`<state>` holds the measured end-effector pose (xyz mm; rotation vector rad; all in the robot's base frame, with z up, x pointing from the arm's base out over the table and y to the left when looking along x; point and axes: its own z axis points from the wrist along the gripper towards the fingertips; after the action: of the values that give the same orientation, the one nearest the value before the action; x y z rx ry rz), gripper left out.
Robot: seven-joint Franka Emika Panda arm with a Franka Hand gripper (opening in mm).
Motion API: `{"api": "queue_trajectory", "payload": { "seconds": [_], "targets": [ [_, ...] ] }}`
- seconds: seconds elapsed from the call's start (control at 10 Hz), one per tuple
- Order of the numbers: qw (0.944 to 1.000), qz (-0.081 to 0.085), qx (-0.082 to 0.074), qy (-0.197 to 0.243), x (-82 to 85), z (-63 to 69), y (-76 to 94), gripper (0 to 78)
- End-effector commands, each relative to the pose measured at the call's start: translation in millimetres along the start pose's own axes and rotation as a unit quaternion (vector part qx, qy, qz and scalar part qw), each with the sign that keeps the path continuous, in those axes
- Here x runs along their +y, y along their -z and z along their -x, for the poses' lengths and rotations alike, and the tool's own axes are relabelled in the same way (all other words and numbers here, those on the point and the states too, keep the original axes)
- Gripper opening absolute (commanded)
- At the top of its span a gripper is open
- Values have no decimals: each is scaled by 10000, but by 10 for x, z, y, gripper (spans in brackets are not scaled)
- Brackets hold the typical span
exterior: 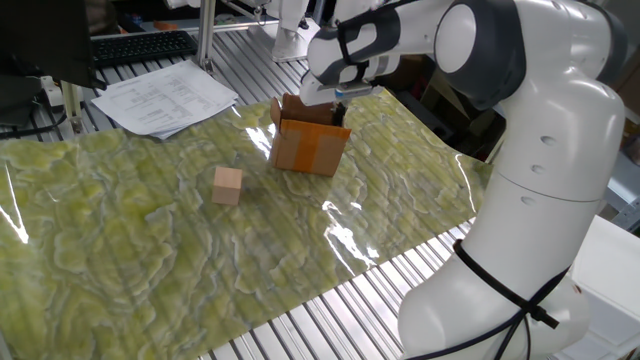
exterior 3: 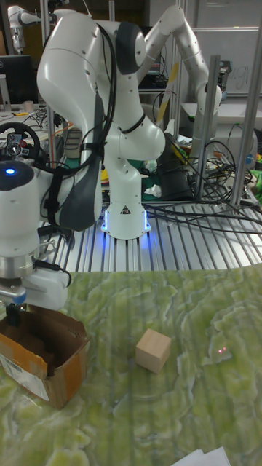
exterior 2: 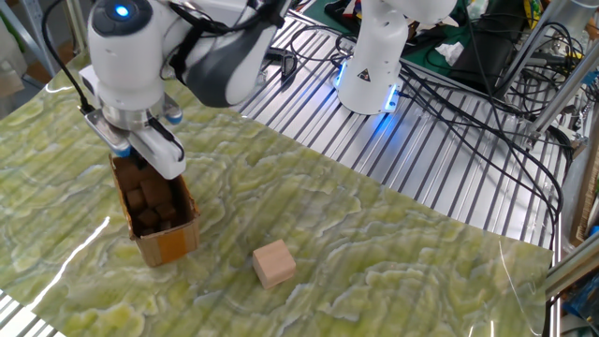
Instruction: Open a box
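Observation:
The box [exterior: 308,146] is a small brown carton with an orange tape band, standing on the green mat. Its top is open, with one flap upright at the back and dark pieces showing inside [exterior 2: 153,203]. My gripper [exterior: 338,112] hangs just above the box's far rim. In the other fixed view my gripper [exterior 2: 157,161] is over the box's [exterior 2: 167,239] back edge. The tall view shows my gripper's [exterior 3: 13,314] dark fingertips close together at the rim of the box [exterior 3: 45,362]. Whether they pinch the cardboard is hidden.
A plain light wooden cube [exterior: 227,185] [exterior 2: 274,263] [exterior 3: 153,349] sits on the mat a short way from the box. Papers [exterior: 165,97] and a keyboard [exterior: 140,46] lie beyond the mat's far edge. Cables [exterior 2: 449,84] and the robot base [exterior 2: 374,56] stand behind.

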<state>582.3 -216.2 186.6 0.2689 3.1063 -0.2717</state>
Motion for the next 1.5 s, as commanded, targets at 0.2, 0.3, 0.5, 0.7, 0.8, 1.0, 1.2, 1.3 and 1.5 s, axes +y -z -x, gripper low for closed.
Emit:
{"api": "queue_trajectory", "payload": {
  "seconds": [0.2,0.3,0.5,0.7,0.8,1.0,1.2,1.3,1.5],
  "targets": [
    [10000,88,43,12,-7,7,14,0],
    [9998,175,84,-4,-6,7,13,0],
    [9980,610,143,-71,-6,7,13,0],
    [9980,601,181,-112,-6,7,13,0],
    [9979,594,194,-187,-6,7,13,0],
    [9970,609,211,-418,-6,7,13,0],
    [9954,592,226,-713,-6,7,13,0],
    [9943,584,239,-857,-6,7,13,0],
    [9925,558,252,-1054,-6,7,13,0]
  ]
}}
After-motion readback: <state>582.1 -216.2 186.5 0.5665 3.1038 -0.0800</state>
